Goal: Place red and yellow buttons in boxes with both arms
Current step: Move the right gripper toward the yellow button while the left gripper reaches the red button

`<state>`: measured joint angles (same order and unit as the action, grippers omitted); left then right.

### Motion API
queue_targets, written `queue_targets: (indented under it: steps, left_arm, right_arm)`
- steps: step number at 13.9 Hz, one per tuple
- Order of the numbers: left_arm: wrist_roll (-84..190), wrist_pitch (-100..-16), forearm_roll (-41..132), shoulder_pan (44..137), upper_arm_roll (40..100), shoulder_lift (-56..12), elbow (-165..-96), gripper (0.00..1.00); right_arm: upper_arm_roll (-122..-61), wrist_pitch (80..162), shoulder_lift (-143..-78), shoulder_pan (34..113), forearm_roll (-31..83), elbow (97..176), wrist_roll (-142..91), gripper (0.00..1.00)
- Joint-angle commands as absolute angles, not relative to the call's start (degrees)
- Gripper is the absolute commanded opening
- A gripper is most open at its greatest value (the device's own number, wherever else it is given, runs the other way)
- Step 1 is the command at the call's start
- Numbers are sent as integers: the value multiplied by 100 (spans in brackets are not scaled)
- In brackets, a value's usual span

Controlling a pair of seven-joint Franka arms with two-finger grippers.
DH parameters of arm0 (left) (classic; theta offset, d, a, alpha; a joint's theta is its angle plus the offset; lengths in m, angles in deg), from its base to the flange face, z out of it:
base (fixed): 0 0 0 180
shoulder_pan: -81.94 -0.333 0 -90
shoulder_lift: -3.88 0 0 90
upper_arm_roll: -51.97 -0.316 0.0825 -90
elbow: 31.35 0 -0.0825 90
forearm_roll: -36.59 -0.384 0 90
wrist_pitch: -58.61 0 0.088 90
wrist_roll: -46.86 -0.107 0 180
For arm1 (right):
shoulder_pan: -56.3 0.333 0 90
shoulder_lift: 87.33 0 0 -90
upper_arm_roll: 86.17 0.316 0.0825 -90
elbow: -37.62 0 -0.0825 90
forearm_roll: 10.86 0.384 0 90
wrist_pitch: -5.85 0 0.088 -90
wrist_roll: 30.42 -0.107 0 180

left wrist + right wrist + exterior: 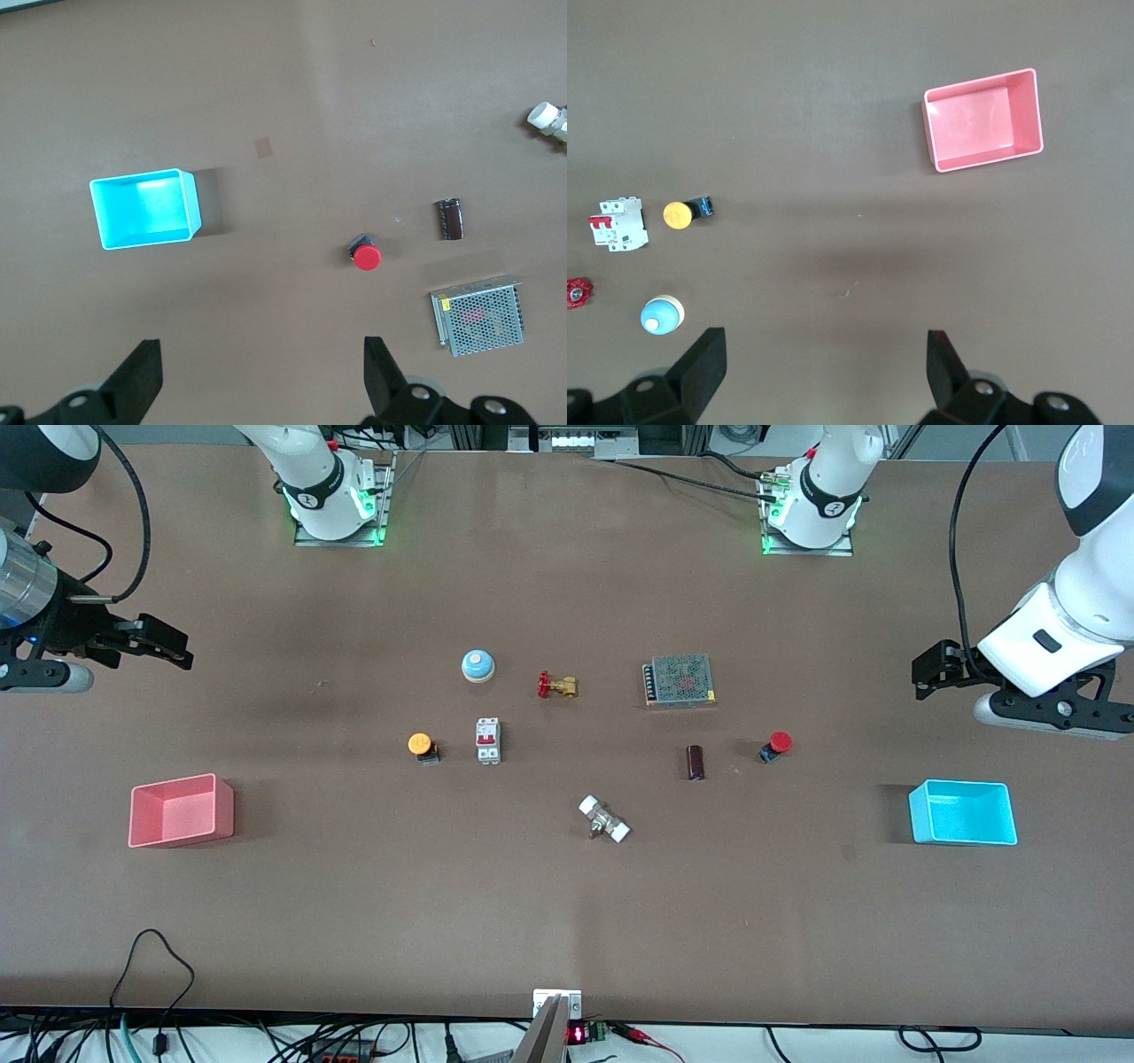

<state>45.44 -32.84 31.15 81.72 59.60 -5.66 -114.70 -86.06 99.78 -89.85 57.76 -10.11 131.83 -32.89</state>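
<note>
Centred on the brown table (pixel 567 921), a white miniature circuit breaker with a red switch (pixel 488 740), taken here as landmark. Just beside the breaker, toward the right arm's end: the orange-yellow capped push-button on a short dark body (pixel 422 746), lying on bare table. Farther from the front camera than the breaker: a blue-and-white domed bell (pixel 477 665) and a brass valve with a red handwheel (pixel 555 685). Toward the left arm's end from the breaker: a grey mesh-topped metal unit (pixel 679 680), a dark brown cylinder (pixel 695 763), then the red capped push-button (pixel 776 747), standing upright. Nearer the camera than the breaker: a metal fitting with two white end caps (pixel 604 819). Well apart from the breaker at the right arm's end, a shallow pink plastic tub (pixel 182 810); at the left arm's end, a shallow cyan plastic tub (pixel 963 812); both holding nothing. Nothing between either button and its nearer tub. Left gripper (pixel 261 376) and right gripper (pixel 824 372) high over bare table at their own ends, fingers spread wide, grasping nothing. Fitting cut off at the left wrist view's edge; valve likewise in the right wrist view. Finger spread plain only in the wrist views; arms partly cropped in front.
</note>
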Motion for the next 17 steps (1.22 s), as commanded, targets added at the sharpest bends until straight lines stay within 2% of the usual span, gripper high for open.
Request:
queue_targets:
  steps: [1,6,8,13,15,17]
  left_arm:
    - [4519,-3332,3053,8107,5961,-604,-11476,100]
    - [4527,-3350,3026,8124,5909,-744,-11458,100]
    - [4589,-3297,2895,8150,5934,-860,-11361,100]
    - [4501,-3332,2956,8238,5961,-1764,-11274,100]
    - [4893,-3332,2973,8560,5961,-2088,-11308,100]
    - [6522,-3350,3104,8668,5970,-2388,-11352,100]
  right_arm:
    - [-8574,9963,-9014,5762,-910,13104,-3333,100]
    - [-8547,9928,-9049,5761,-919,13061,-3333,100]
    - [-8547,9972,-9267,5823,-901,13069,-3237,100]
    - [-8547,9884,-9418,6331,-936,13105,-3297,100]
    - [-8547,10154,-9540,6490,-927,13262,-3350,100]
    - [-8547,10716,-9533,6596,-919,13718,-3359,100]
